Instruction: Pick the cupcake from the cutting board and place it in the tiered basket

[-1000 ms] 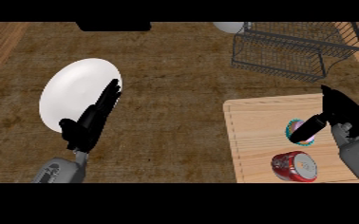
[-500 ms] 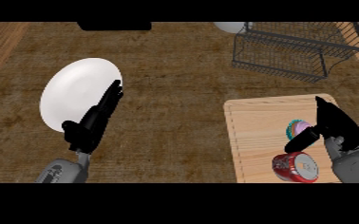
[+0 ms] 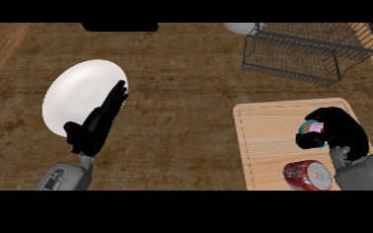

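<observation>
Cupcake mostly hidden: only a teal/pink sliver shows under the right hand, whose fingers curl round it, on the light wood cutting board. Board cut off at bottom edge. Red can stands upright near the wrist. Left hand rests w/ straight fingers over white plate. Wire tiered basket at back right, well apart. Dark wood counter.
</observation>
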Tool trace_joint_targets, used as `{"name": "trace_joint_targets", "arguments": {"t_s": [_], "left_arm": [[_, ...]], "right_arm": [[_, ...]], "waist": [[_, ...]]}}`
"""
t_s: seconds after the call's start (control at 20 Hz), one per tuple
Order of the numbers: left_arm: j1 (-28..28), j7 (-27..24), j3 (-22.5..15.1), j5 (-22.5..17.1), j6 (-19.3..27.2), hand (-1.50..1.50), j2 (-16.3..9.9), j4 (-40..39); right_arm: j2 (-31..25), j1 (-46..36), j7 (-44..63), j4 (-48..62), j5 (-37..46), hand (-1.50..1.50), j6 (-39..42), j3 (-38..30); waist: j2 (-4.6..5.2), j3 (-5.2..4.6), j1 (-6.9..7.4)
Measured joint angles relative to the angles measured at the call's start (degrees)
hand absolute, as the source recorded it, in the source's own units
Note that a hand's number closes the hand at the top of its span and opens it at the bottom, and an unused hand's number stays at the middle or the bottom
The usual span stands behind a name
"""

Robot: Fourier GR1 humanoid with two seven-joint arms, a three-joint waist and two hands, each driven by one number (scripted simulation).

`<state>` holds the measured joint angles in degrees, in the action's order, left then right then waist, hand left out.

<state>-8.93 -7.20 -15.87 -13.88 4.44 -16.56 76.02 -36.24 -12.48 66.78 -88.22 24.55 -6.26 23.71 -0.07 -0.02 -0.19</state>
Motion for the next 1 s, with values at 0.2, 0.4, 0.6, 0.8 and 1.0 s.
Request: {"name": "trace_joint_targets", "arguments": {"t_s": [0.2,0.4,0.6,0.8,1.0], "left_arm": [[-0.6,0.6,1.1,0.4,-0.9,0.00,0.5,-0.4],[0.5,0.0,1.4,1.4,-1.4,0.00,1.2,-0.3],[1.2,-1.0,2.0,1.6,-1.8,0.00,1.2,-0.5],[1.9,-1.6,2.4,1.8,-1.5,0.00,1.1,-0.5],[1.8,-1.5,2.6,2.0,-1.4,0.00,0.9,0.0]], "right_arm": [[2.9,-0.5,-1.1,1.2,4.2,1.50,-0.3,-1.6],[4.4,-0.7,-1.0,0.0,7.2,1.50,0.7,-3.3],[-4.4,2.9,-15.7,3.5,2.4,1.50,3.8,-9.1],[-13.6,6.5,-34.1,7.8,-0.6,1.50,6.4,-12.7],[-19.7,7.1,-51.7,15.1,-5.5,1.50,6.6,-20.0]], "waist": [[0.04,0.01,0.15],[0.02,0.00,0.16],[0.09,0.10,-0.25],[0.22,0.37,-1.11],[0.24,0.44,-1.03]]}}
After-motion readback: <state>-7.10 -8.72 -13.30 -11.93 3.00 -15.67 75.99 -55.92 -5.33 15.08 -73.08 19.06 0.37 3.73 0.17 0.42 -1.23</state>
